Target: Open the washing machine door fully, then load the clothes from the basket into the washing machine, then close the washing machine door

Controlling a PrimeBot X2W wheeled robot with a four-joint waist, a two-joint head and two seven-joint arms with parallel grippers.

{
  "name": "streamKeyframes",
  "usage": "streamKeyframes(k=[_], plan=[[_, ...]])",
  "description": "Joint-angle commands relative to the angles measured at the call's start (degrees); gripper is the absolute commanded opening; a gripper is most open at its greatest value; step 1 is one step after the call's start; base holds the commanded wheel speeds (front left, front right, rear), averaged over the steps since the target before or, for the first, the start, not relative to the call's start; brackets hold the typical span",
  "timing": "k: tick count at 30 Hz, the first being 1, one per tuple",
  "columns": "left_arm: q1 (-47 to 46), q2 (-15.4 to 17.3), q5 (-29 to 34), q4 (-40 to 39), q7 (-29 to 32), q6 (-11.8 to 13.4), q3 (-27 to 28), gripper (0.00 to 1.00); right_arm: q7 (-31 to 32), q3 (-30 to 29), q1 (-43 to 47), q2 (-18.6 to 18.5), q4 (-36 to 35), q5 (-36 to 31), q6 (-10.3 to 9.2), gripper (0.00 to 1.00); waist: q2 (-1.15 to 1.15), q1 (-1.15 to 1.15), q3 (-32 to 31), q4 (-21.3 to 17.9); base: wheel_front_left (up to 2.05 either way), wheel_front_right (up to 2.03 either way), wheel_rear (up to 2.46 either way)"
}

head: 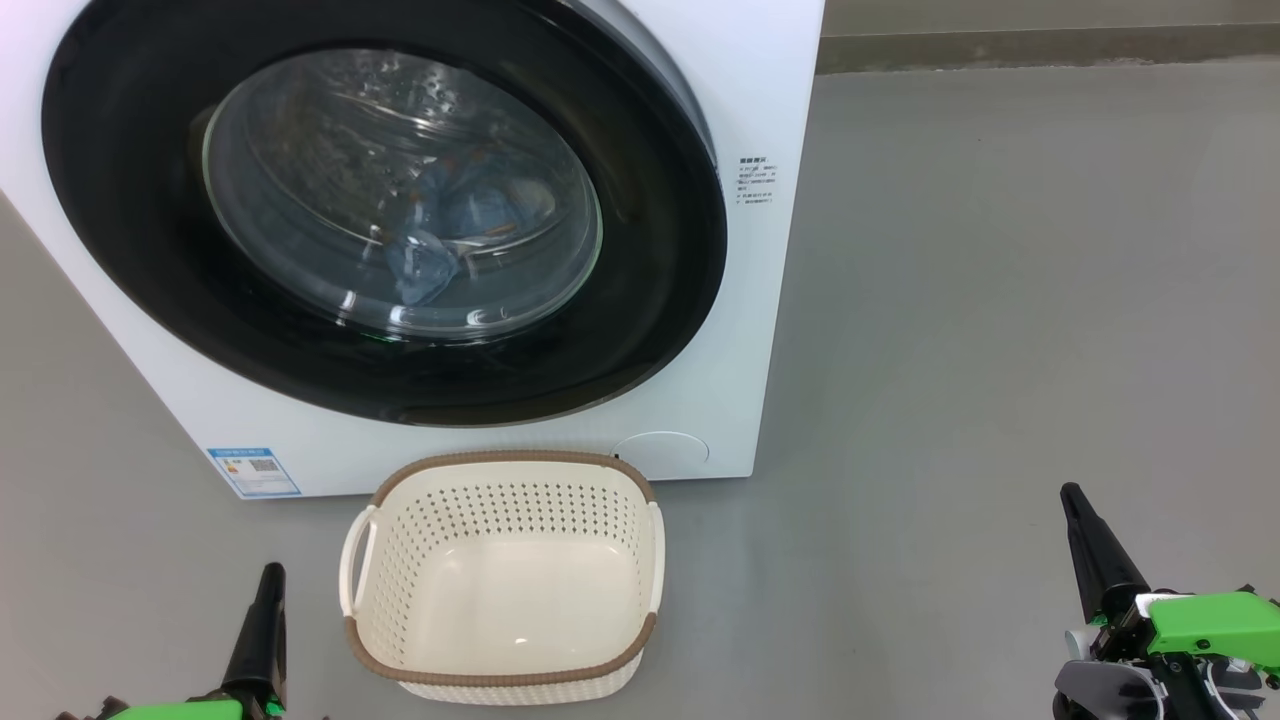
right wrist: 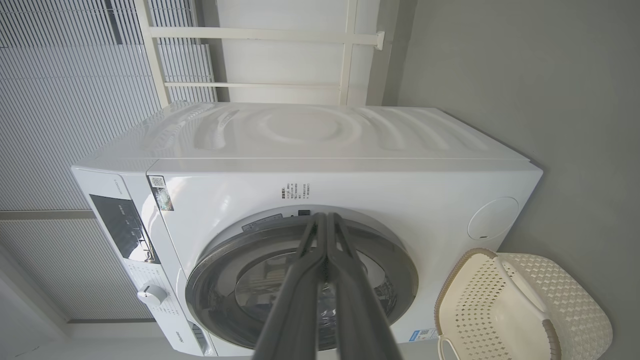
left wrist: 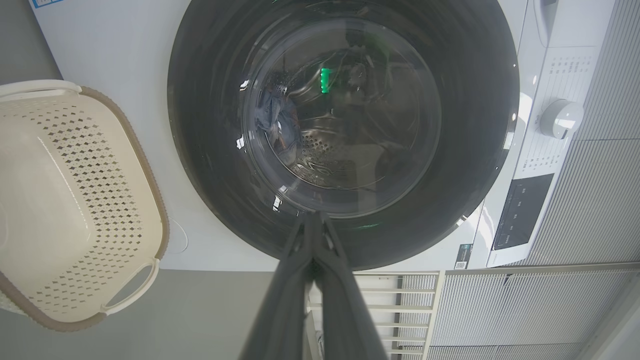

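Observation:
The white washing machine (head: 760,90) stands before me with its round black door (head: 130,230) closed flat against the front. Through the glass window I see the light blue clothes (head: 450,230) lying inside the drum, also as a blue bundle (left wrist: 277,117) in the left wrist view. The cream basket (head: 400,500) sits on the floor just in front of the machine and holds nothing. My left gripper (head: 270,575) is shut, low at the basket's left. My right gripper (head: 1072,495) is shut too, well to the right over bare floor.
Grey floor (head: 1000,300) spreads to the machine's right, up to a wall base (head: 1050,45). The control panel with a white dial (left wrist: 560,119) sits at the machine's top. A white railing (right wrist: 270,35) and ribbed wall panels stand behind it.

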Motion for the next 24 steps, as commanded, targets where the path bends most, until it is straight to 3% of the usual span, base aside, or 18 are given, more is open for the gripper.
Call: streamKeyframes(k=[1,24], plan=[[-2.4,0.5,-0.5,-1.8,0.3,-0.3,1.9,0.00,0.3,1.0,-2.5,-0.4,-1.7,0.1,0.01,0.00,0.00,0.00,0.0,0.0,0.00,0.00,0.00],[-2.4,0.5,-0.5,-1.8,0.3,-0.3,1.9,0.00,0.3,1.0,-2.5,-0.4,-1.7,0.1,0.01,0.00,0.00,0.00,0.0,0.0,0.00,0.00,0.00]])
